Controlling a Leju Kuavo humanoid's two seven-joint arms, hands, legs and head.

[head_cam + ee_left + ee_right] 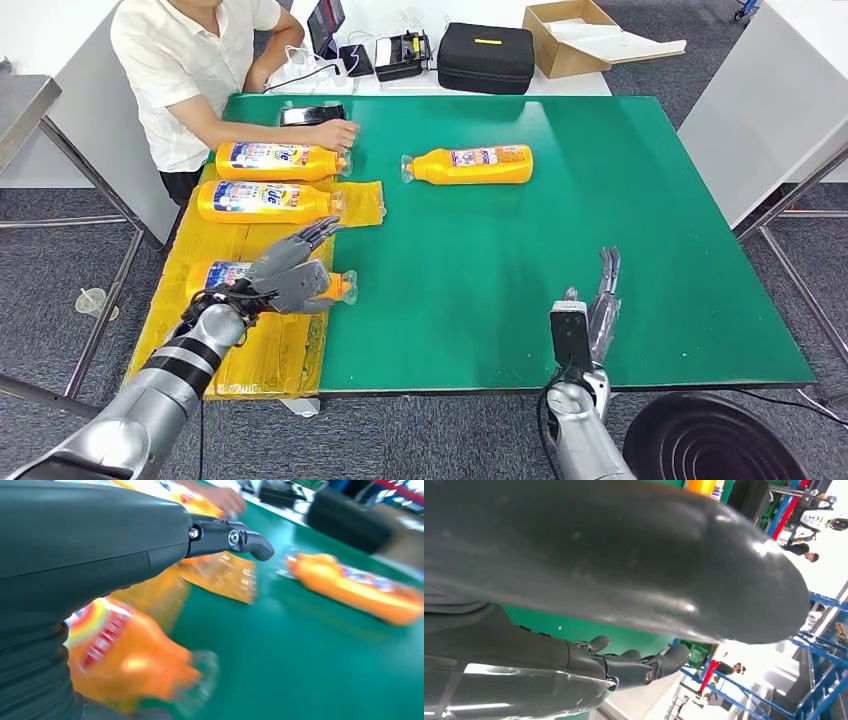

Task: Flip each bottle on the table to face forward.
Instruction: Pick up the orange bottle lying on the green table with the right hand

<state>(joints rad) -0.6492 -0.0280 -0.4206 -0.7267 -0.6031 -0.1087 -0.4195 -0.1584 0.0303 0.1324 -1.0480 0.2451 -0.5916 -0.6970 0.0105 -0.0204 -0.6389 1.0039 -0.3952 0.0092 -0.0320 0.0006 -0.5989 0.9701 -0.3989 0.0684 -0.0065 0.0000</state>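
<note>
Four orange bottles lie on their sides on the green desk (560, 250). The nearest bottle (222, 274) rests on a yellow sheet (262, 345) close to the desk's near-left edge, its clear cap pointing right toward the open green surface. The left robot hand (288, 272) is over this bottle, fingers spread and reaching past its body; it does not have a hold on the bottle, and the left wrist view is blurred. Farther back on the same yellow sheet lies the second bottle (265, 201), label up, cap to the right. Behind it the third bottle (280, 160) lies on the green surface, with a person's hand (333, 133) resting on the desk just behind its cap end. The fourth bottle (470, 165) lies apart from the others, near the middle of the desk toward the far side, cap to the left. The right half of the desk is bare green, giving wide room between the fourth bottle and the right edge. The right robot hand (598, 305) stands near the front edge, fingers straight and extended, holding nothing. Beyond the far edge sit a black case (486, 57) and an open cardboard box (575, 35).
</note>
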